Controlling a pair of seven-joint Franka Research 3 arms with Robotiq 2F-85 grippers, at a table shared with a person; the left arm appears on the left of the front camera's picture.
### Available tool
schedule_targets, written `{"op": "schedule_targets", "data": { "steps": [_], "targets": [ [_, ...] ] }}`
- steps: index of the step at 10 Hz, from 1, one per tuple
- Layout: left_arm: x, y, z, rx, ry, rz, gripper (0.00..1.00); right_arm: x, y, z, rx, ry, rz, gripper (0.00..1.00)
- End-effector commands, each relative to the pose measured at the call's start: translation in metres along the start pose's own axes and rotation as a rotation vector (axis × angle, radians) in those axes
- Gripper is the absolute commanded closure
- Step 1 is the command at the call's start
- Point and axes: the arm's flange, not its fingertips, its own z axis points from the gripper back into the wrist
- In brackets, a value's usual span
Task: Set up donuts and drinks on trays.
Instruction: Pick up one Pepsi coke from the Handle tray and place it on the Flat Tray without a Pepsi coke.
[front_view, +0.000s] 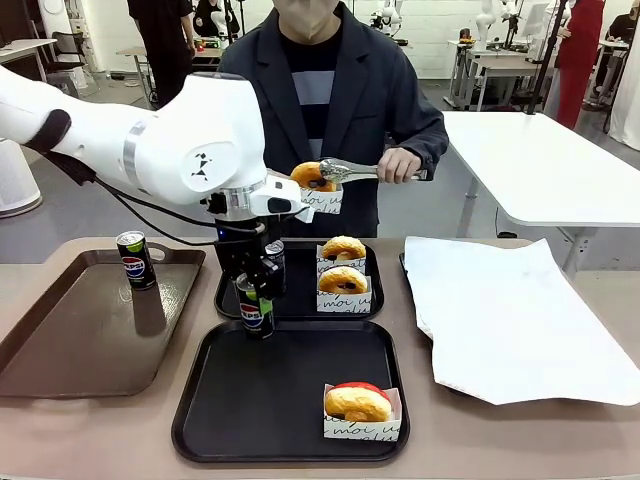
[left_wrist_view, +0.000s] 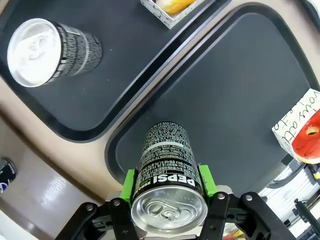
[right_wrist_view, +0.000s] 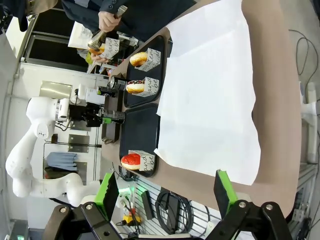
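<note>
- The left end effector clamps its green pads on either side of a slim black Pepsi can, a smooth metal cylinder with a silver pull-tab lid and fine white print; the can is held upright at the far rim of the near tray.
- The near tray is matte black plastic, nearly square with rounded corners and a raised rim; in its near right corner sits a red-topped donut in a small white paper box with black script.
- The far tray, of the same make, carries two golden glazed donuts in similar boxes and a dark can with grey patterning.
- The person's hand holds shiny metal tongs gripping another boxed donut in the air above the far tray.
- A longer brown tray, glossy, holds a second Pepsi can standing upright.
- A large white paper sheet, slightly creased, lies on the tan worktop to the right.
- The right end effector stands wide, its green-padded fingers well apart with nothing between them.
</note>
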Motion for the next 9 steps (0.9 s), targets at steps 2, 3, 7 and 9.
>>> {"op": "schedule_targets", "data": {
  "steps": [2,3,7,9],
  "targets": [
    [-0.019,-0.007,0.016,-0.053,0.023,-0.062,0.42,0.002,0.0,-0.001,0.033,-0.024,0.016,0.0],
    [-0.044,-0.013,0.036,-0.074,0.052,-0.112,0.42,0.002,0.0,-0.001,0.033,-0.024,0.016,0.0],
    [-0.21,-0.014,0.113,0.025,0.046,-0.063,0.42,0.002,0.0,-0.001,0.033,-0.024,0.016,0.0],
    [-0.225,-0.007,0.112,0.025,0.02,-0.029,0.42,0.002,0.0,-0.001,0.033,-0.024,0.016,0.0]
  ]
}}
